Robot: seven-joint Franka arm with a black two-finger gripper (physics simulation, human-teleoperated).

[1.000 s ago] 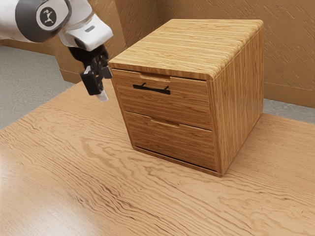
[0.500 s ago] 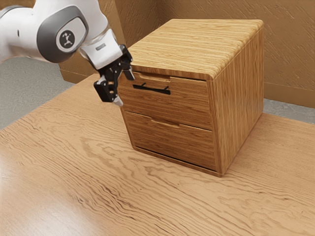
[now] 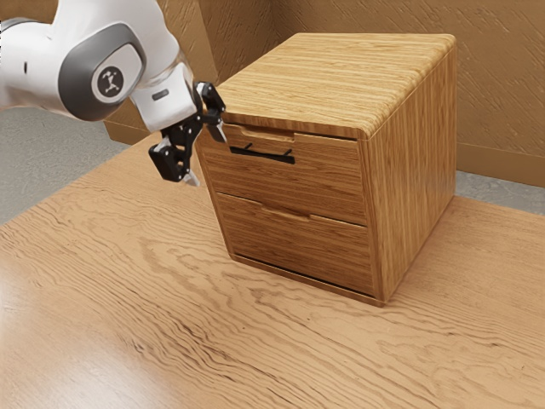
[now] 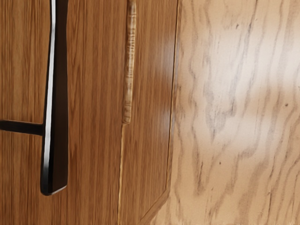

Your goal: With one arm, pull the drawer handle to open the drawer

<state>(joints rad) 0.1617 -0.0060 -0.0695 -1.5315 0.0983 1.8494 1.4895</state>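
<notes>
One white arm (image 3: 94,68) at the exterior view's left of the cabinet (image 3: 341,81), ending in one black claw (image 3: 204,158) just beside the cabinet's front corner, level with the upper drawer (image 3: 289,179). Two fingers (image 3: 173,160) spread wide, gripping nothing, short of the handle (image 3: 262,154).

On the cabinet's front, two drawers, the upper drawer above the lower drawer (image 3: 298,243), both flush with the front and shut. One handle, a slim black bar on short posts, high on the upper drawer just under the cabinet's top lip. Long axis level, running across the cabinet's front, parallel to the top edge; bar standing out from the front.

In the wrist view, one end of the handle (image 4: 55,93) close against the cabinet's front, with the pale wooden surface (image 4: 234,117) beyond the cabinet's edge.

One cabinet, upright on the surface
</notes>
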